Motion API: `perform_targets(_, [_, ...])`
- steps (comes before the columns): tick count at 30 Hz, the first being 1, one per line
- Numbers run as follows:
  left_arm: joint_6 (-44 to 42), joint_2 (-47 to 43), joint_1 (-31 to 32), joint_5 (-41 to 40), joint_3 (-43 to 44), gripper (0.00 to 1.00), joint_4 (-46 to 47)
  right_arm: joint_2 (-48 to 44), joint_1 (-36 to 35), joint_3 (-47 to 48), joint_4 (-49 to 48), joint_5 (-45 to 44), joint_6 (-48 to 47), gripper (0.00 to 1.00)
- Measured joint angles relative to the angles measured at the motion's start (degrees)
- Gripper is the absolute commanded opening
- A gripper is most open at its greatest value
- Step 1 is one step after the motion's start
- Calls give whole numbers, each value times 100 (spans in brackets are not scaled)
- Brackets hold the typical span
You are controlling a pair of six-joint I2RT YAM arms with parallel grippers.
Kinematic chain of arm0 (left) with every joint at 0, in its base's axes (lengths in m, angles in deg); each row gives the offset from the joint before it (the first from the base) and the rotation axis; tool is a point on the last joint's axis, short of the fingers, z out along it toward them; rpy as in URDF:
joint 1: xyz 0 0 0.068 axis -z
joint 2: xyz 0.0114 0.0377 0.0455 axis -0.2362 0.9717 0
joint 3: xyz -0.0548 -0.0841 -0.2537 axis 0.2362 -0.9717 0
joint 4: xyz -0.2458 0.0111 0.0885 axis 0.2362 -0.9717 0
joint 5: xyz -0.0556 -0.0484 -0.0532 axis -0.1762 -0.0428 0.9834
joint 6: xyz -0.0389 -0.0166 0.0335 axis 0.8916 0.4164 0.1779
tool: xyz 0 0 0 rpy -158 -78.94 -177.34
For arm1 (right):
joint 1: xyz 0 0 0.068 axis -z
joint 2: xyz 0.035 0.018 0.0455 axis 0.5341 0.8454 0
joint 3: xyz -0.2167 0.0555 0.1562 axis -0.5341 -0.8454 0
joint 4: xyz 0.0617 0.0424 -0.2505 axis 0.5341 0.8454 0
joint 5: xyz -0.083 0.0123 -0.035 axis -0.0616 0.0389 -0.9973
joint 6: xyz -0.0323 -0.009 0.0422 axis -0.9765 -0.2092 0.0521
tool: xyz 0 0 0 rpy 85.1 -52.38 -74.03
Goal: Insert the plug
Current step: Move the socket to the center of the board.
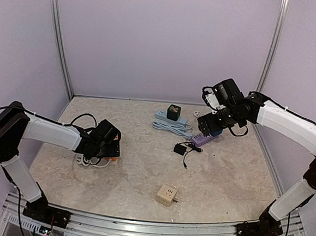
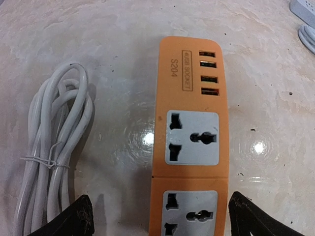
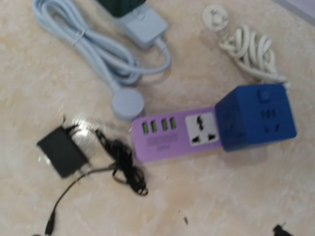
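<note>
under left tool, jaws standing wide, orange strip lying flat on surface. right tool hanging wide, empty, over purple strip; black adapter plug lying near it. plug looking light, rigid, cord trailing limp: gripping body flanks seeming best.

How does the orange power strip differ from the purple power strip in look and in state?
The orange power strip has dark USB ports; the purple power strip has green ones. Both sockets seen on the orange power strip are empty, while a blue cube adapter sits on one end of the purple power strip, leaving one socket free. Both carry four USB ports in a row and pale-faced sockets.
</note>
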Motion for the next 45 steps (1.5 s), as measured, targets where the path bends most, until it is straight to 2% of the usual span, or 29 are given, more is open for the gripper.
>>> perform_targets(8, [13,262,0,232,46,71,92,-243,-26,-339,-13,203,52,100])
perform_targets(17, [-170,485,0,365,168,44,188,-328,-271,-339,-31,422,66,100])
perform_targets(23, [-557,542,9,490,173,42,398,-236,-560,-339,-22,577,63,100])
perform_targets(28, [-1200,713,144,710,249,42,831,-188,-669,-339,20,872,13,100])
perform_targets(38, [-3130,1325,1134,1298,844,42,1399,-188,-699,-332,149,942,-48,100])
perform_targets(45, [-3915,1314,1340,1764,833,53,1493,-188,-699,-332,151,944,-61,100])
